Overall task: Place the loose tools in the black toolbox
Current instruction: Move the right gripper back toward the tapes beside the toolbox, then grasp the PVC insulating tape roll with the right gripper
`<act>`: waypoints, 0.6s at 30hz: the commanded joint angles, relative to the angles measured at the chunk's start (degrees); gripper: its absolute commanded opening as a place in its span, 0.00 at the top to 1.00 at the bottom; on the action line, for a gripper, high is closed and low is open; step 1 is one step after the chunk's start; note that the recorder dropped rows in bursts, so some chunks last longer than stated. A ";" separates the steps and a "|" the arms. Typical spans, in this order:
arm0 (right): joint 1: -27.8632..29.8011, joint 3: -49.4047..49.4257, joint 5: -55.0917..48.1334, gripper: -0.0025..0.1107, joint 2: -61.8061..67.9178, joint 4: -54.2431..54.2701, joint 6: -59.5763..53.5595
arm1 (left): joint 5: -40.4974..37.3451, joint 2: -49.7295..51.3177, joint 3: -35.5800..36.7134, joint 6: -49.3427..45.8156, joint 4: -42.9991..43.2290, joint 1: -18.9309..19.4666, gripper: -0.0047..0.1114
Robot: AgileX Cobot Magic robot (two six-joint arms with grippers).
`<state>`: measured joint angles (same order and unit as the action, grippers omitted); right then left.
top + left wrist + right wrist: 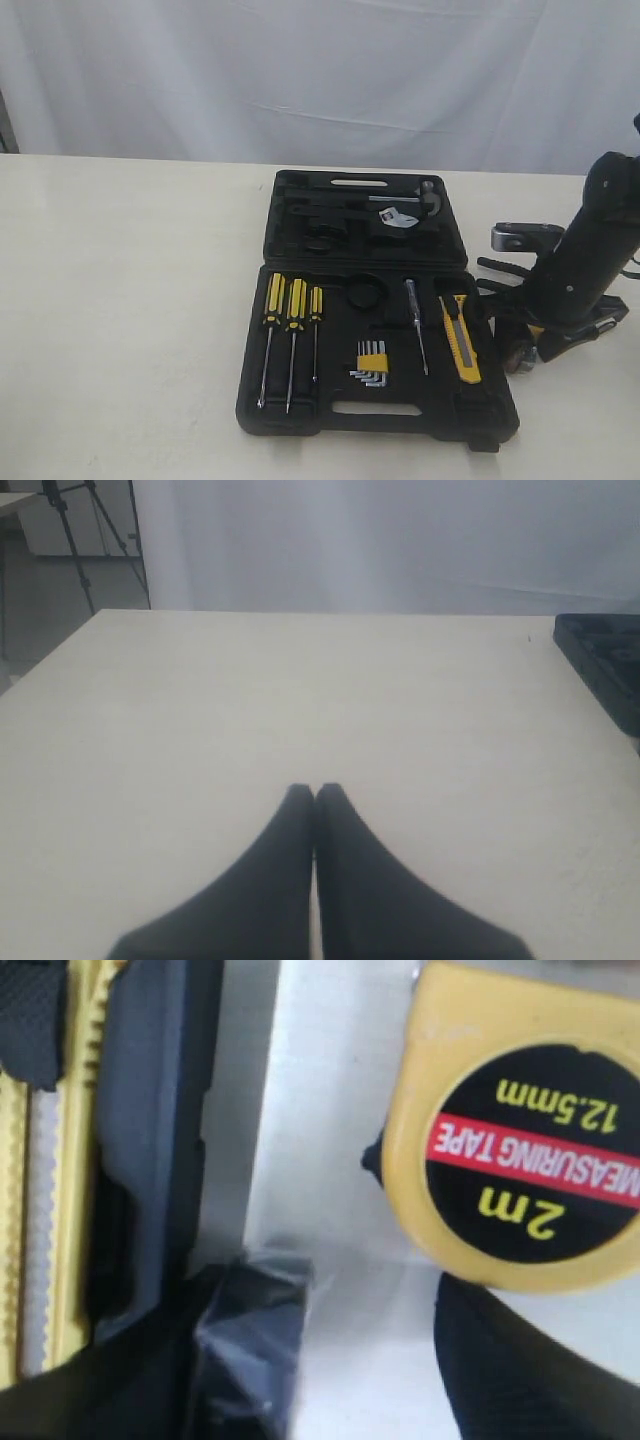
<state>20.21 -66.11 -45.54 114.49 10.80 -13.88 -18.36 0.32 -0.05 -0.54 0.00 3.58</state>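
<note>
The black toolbox (300,415) lies open in the middle of the table. The yellow-black utility knife (460,338) rests in its right side and also shows as the knife (48,1210) in the right wrist view. The round yellow tape measure (515,1140) with its red label lies on the table beside the box wall (150,1130). My right gripper (370,1350) is open, low over the table just short of the tape measure, with something dark between its fingers. The pliers' black handles (496,267) stick out behind the right arm. My left gripper (315,792) is shut and empty. I cannot make out the tape roll.
Three yellow-black screwdrivers (290,305), a hex key set (371,362) and a thin screwdriver (416,330) sit in the box base. A hammer and wrench (395,210) fill the lid. The left gripper hovers over bare table, with the box corner (605,665) off to one side.
</note>
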 commanded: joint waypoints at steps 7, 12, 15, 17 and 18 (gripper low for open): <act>0.18 -0.25 -0.74 0.57 -0.21 -0.47 -0.35 | 0.06 -0.32 0.05 0.12 0.00 -0.33 0.96; 0.18 -3.13 -4.46 0.59 -4.10 -5.83 3.34 | 0.06 -0.32 0.05 0.12 0.00 -0.33 0.96; 0.18 -3.22 -4.69 0.59 -6.70 -13.07 8.79 | 0.06 -0.32 0.05 0.12 0.00 -0.33 0.96; 0.18 -3.22 -5.90 0.59 -7.65 -16.66 11.68 | 0.06 -0.32 0.05 0.12 0.00 -0.33 0.96; 0.18 -3.22 -6.83 0.59 -7.91 -17.46 12.62 | 0.06 -0.32 0.05 0.12 0.00 -0.33 0.96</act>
<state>20.21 -69.21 -50.18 107.87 -2.38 -4.70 -18.36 0.32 -0.05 -0.54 0.00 3.58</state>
